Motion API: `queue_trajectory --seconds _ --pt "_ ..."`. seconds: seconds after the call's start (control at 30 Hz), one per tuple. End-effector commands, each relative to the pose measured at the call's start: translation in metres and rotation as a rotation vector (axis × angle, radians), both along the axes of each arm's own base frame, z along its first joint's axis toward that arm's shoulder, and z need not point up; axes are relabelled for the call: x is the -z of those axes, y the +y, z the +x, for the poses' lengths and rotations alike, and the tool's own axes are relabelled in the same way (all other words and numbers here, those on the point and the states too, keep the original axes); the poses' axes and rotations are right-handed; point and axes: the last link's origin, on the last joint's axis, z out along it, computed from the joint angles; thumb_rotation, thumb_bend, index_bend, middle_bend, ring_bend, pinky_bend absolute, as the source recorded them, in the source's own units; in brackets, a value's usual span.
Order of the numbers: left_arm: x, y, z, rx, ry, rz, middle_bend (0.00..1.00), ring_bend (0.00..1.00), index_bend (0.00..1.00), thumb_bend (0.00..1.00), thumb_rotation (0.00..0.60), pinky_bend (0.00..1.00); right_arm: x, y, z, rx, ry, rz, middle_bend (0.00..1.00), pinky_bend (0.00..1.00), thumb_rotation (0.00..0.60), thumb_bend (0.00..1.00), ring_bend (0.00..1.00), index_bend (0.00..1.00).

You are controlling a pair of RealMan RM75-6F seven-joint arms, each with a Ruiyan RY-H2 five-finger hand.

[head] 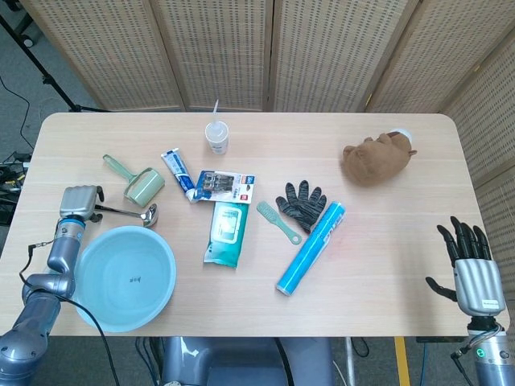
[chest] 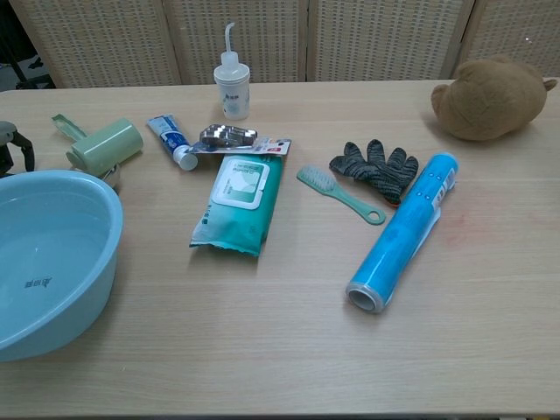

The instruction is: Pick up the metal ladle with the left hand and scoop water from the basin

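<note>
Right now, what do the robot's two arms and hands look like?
Left hand: silver-grey ribbed metal back on a silver-blue jointed arm, with a thin black cable trailing beside it. Right hand: black fingers, silver ribbed back with a small label, and a green light at the wrist.

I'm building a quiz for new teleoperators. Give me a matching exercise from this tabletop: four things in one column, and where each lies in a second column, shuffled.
Things:
1. metal ladle
2. plush toy
3. spray bottle
4. blue roll

Places:
A. far edge of the table, middle
B. just behind the basin, at the left hand
C. right of the green brush, lying diagonally
D. far right part of the table

Pairs: 1-B, 2-D, 3-A, 4-C
</note>
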Motion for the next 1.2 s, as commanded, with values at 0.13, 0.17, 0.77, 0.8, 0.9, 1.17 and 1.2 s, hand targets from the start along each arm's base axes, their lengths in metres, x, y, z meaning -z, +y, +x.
queue_trajectory --seconds 0.13,0.17,0.77,0.8,0.9,1.17,1.2 --pt "0.002 0.0 -0.001 -0.019 0.013 -0.014 0.92 0.81 0.48 0.28 0.6 0.8 -0.001 -0.001 -0.001 0.004 -0.002 0.001 0.0 0.0 0.6 0.0 0.0 0.09" --pt "0.003 0.0 -0.001 -0.02 0.018 -0.017 0.92 0.81 0.49 0.29 0.6 0.8 -0.001 -0.001 -0.001 0.005 -0.002 0.001 0.0 0.0 0.6 0.0 0.0 0.09" --pt "-0.034 0.003 0.009 0.146 -0.028 0.09 0.92 0.81 0.88 0.6 0.6 0.8 -0.007 0.002 0.003 -0.006 -0.034 -0.007 0.0 0.0 0.6 0.0 0.0 0.09" --pt "-0.037 0.002 0.01 0.158 -0.031 0.095 0.92 0.81 0.88 0.61 0.6 0.8 -0.008 0.002 0.003 -0.007 -0.035 -0.007 0.0 0.0 0.6 0.0 0.0 0.09" --pt "-0.051 0.0 0.013 0.211 -0.044 0.124 0.92 0.81 0.88 0.61 0.6 0.8 -0.009 0.003 0.005 -0.013 -0.041 -0.008 0.0 0.0 0.6 0.0 0.0 0.09" --pt "-0.078 -0.016 0.028 0.317 -0.1 0.145 0.92 0.81 0.88 0.61 0.6 0.8 -0.011 0.005 0.008 -0.024 -0.054 -0.01 0.0 0.0 0.6 0.0 0.0 0.09" --pt "-0.082 -0.019 0.03 0.328 -0.106 0.149 0.92 0.81 0.88 0.61 0.6 0.8 -0.012 0.005 0.008 -0.024 -0.055 -0.011 0.0 0.0 0.6 0.0 0.0 0.09"
